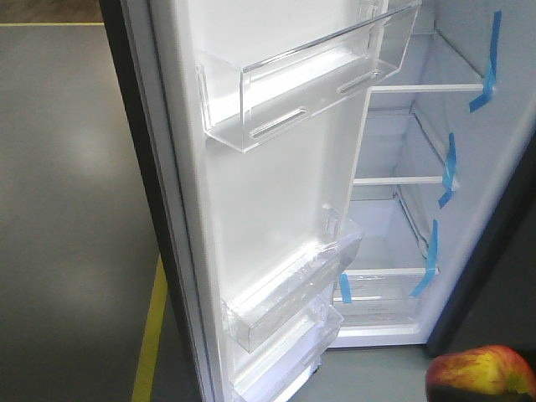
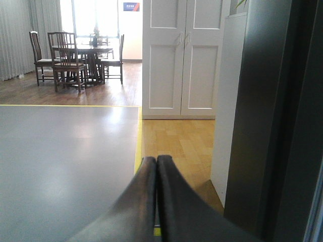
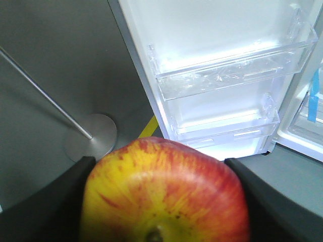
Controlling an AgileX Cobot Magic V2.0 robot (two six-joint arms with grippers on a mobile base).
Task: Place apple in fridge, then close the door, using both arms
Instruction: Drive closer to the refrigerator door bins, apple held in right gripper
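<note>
The red and yellow apple fills the bottom of the right wrist view, clamped between the two black fingers of my right gripper. It also shows at the bottom right of the front view. The fridge stands open, white inside with clear shelves and blue tape strips. Its door is swung wide, the white inner side with clear bins facing me. My left gripper is shut and empty, pointing level across the room beside the dark door edge.
A metal floor stand with a round base sits left of the door. A yellow floor line runs by the door's foot. White cupboards and a dining table with chairs stand far off.
</note>
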